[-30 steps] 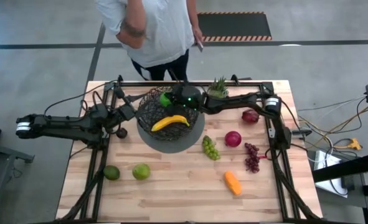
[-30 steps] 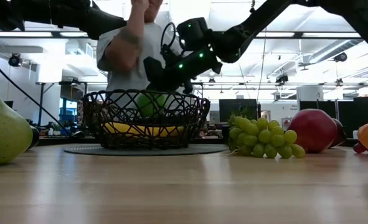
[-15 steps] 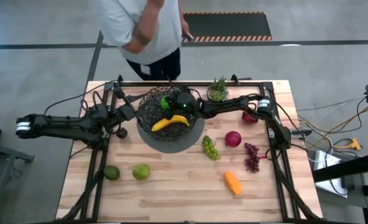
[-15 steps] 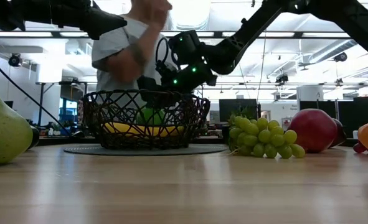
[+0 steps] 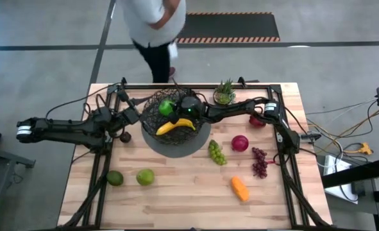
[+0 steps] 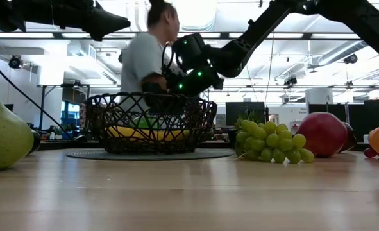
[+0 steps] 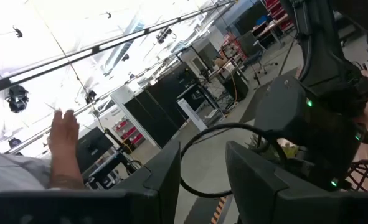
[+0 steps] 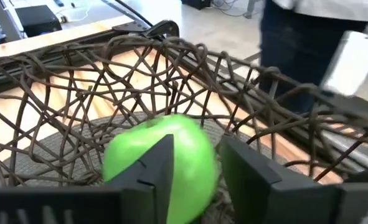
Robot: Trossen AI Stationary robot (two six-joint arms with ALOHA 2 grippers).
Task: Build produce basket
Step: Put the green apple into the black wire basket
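Left gripper [image 5: 126, 116] parked just left of basket [image 5: 152, 122], fingers part-open, empty. Right gripper [image 5: 176, 108] inside basket, fingers parted, green apple [image 8: 162, 162] loose just ahead of tips, banana [image 5: 174, 126] beside. Apple likely light, hard, smooth, rolls; grip across widest middle.

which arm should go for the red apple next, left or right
Right, probably. The right gripper is over the basket with its fingers apart beside the green apple, and the red apple lies on its side. The left gripper waits across the basket.
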